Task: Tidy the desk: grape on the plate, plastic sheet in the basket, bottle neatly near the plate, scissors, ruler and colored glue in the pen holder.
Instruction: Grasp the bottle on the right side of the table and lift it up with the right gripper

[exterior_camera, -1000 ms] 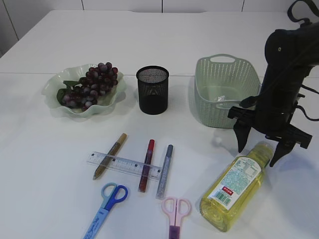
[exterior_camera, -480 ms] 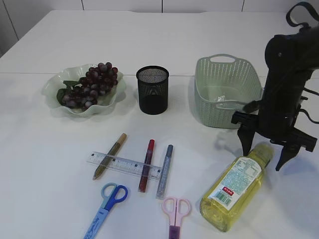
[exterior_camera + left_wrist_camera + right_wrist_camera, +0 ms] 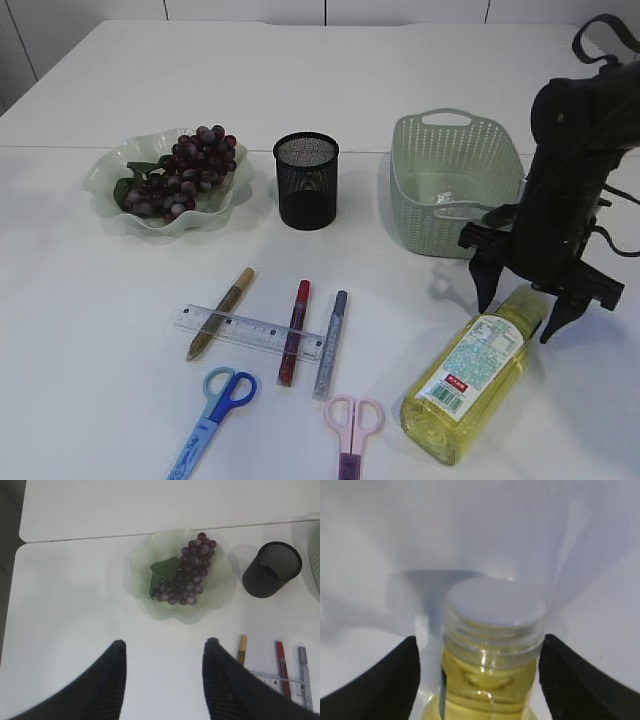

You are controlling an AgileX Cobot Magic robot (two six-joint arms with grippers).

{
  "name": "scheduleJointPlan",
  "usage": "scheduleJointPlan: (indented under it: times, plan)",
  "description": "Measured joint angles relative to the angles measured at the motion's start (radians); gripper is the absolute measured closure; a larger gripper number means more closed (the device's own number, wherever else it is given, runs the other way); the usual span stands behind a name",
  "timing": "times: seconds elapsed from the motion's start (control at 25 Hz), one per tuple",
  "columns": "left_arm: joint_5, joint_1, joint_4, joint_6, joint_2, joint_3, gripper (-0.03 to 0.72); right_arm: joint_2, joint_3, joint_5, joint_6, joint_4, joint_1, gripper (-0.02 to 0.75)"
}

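Observation:
A yellow bottle (image 3: pixel 468 372) lies on its side at the front right. My right gripper (image 3: pixel 516 322) is open, with one finger on each side of the bottle's neck. In the right wrist view the cap (image 3: pixel 492 610) sits between the fingers of that gripper (image 3: pixel 480 639), with a gap only on the left side. Grapes (image 3: pixel 185 170) lie on the green plate (image 3: pixel 105 180). A ruler (image 3: pixel 250 331), gold (image 3: pixel 220 312), red (image 3: pixel 294 330) and silver (image 3: pixel 331 342) glue sticks, blue scissors (image 3: pixel 215 405) and pink scissors (image 3: pixel 352 425) lie at the front. My left gripper (image 3: pixel 166 642) is open and empty, high above the table.
A black mesh pen holder (image 3: pixel 306 180) stands between the plate and a green basket (image 3: pixel 455 160). Something clear and shiny (image 3: pixel 442 204) lies in the basket. The left wrist view shows the grapes (image 3: pixel 187 572), the plate (image 3: pixel 140 580) and the holder (image 3: pixel 272 570).
My right gripper swayed slightly right, then back left over the bottle's neck, and stayed open. The bottle and the other things have not moved.

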Motion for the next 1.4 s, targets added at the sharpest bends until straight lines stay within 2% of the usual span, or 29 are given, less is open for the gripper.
scheduleJointPlan:
  times: [0.32, 0.56, 1.0, 1.4]
  plan:
    - [0.000, 0.000, 0.002, 0.000, 0.000, 0.000, 0.326, 0.040, 0.000, -0.003, -0.007, 0.083, 0.000, 0.169]
    - [0.000, 0.000, 0.002, 0.000, 0.000, 0.000, 0.326, 0.040, 0.000, -0.009, -0.010, 0.083, 0.000, 0.274]
    - [0.000, 0.000, 0.002, 0.000, 0.000, 0.000, 0.326, 0.040, 0.000, -0.022, -0.043, 0.079, 0.000, 0.366]
    - [0.000, 0.000, 0.002, 0.000, 0.000, 0.000, 0.326, 0.042, 0.000, -0.029, -0.209, 0.088, 0.000, 0.375]
